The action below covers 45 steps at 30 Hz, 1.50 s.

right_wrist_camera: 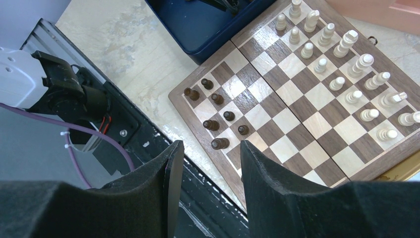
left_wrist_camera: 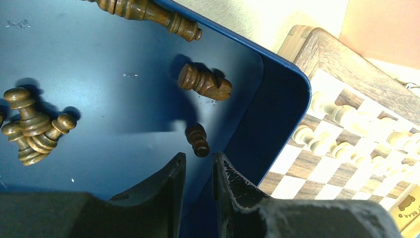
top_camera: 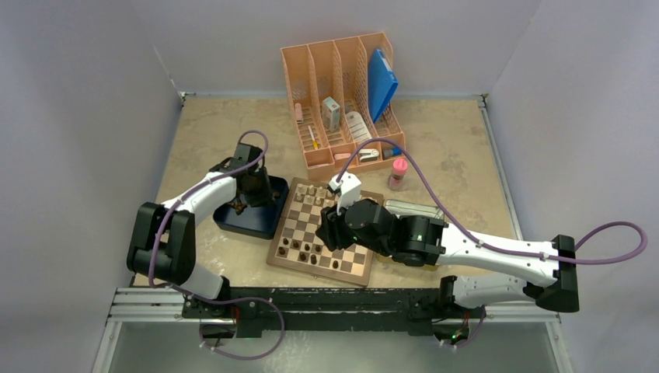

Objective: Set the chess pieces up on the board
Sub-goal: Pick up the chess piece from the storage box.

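White-shelled left arm (top_camera: 203,194) and right arm (top_camera: 505,255), black joints, looping purple cables (top_camera: 620,224).

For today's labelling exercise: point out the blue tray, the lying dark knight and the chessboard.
blue tray (left_wrist_camera: 275,116), left wrist view, right wall.
dark knight (left_wrist_camera: 204,83), left wrist view, mid-body.
chessboard (right_wrist_camera: 277,119), right wrist view, bare central square.

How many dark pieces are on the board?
7 dark pieces, all clustered on the board in its two near rows, at the left corner. More may be hidden.

Dark turned-wood chess pieces (left_wrist_camera: 204,83) lie in a smooth, matt blue plastic tray (left_wrist_camera: 124,109) beside the satin-finished wooden board (right_wrist_camera: 285,121).
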{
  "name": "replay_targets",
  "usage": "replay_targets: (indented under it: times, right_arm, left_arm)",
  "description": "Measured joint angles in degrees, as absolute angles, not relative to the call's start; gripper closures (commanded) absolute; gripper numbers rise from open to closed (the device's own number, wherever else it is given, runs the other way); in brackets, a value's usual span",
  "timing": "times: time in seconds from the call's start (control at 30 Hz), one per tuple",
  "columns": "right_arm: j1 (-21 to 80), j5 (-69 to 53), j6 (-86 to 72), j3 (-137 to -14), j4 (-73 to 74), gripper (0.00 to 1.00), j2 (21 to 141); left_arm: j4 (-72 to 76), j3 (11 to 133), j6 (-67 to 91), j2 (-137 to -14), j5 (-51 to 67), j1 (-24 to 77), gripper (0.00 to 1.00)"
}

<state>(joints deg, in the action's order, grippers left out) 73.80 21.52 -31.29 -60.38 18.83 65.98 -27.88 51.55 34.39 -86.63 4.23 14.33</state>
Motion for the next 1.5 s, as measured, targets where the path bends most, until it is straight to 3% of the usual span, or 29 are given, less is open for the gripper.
replay_targets:
  times: [0.37,0.57,0.83,1.5]
  right_arm:
    - [73.8,21.5,-31.3,-60.4,18.9,0.52,66.0]
    - [73.8,21.5,-31.3,-60.4,18.9,0.52,66.0]
    - [73.8,21.5,-31.4,-59.7,18.3,0.53,65.8]
    - [69.6,27.5,-34.9,-56.8,16.9,0.54,67.1]
  left_arm:
    - [-27.4,52.3,33.8,-89.1,4.3,14.5,0.8]
    - [-27.5,52.4,33.3,-89.8,4.3,14.8,0.91]
    - [-29.3,54.2,31.6,-89.4,3.6,14.8,0.97]
    - [-35.8,58.3,24.8,-71.8,12.3,14.8,1.0]
